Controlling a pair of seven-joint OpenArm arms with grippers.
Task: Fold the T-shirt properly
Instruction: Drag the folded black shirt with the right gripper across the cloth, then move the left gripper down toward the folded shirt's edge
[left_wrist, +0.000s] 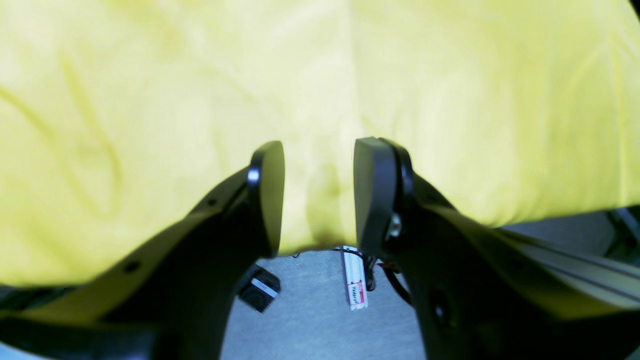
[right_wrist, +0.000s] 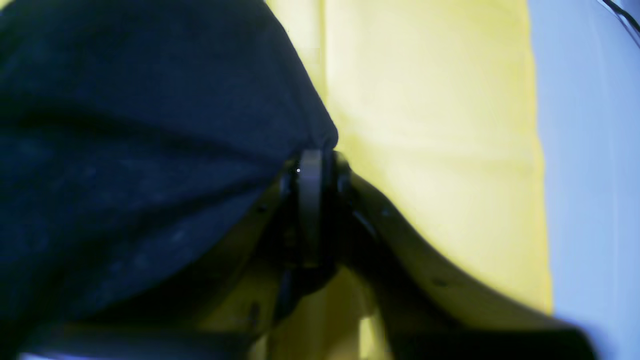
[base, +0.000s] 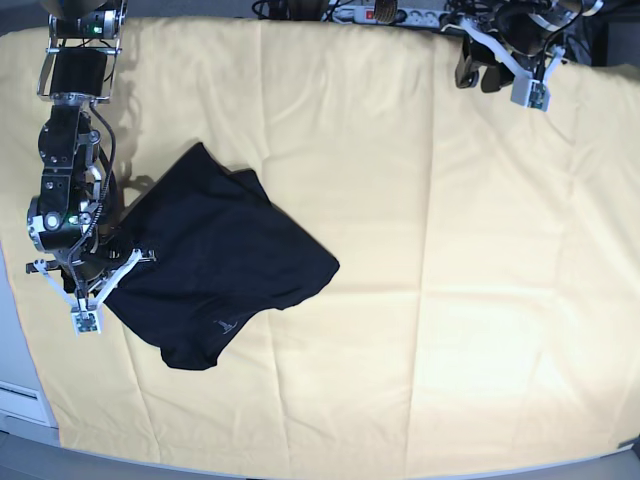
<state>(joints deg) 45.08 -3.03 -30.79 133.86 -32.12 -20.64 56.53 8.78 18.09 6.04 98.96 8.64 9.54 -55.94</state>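
Nearest the left wrist camera we see the two black fingers (left_wrist: 372, 195) of the left gripper (left_wrist: 319, 197), standing apart with bare yellow table cloth (left_wrist: 150, 100) visible in the gap between them; they hold nothing. Below the cloth's edge, that view shows grey floor (left_wrist: 310, 320) with a small white and red label (left_wrist: 355, 280) and a dark cable.

In the base view we find the left gripper (base: 478, 72) at the top edge of the table, right of centre, well apart from the garment.

We locate the T-shirt (base: 215, 265) on the left half of the table cloth (base: 450, 300), lying crumpled rather than flat, with a tiny pale logo mark (base: 222, 324) near its front hem. Its left edge lies beside the right arm.

In the right wrist view, the right gripper (right_wrist: 311, 165) has its fingers drawn close together at the edge of the T-shirt (right_wrist: 125, 150), which fills the left part of that view. The view is blurred, and we cannot tell whether the fingers pinch the fabric or only touch it. In the base view the right gripper (base: 112, 268) sits at the shirt's left border.
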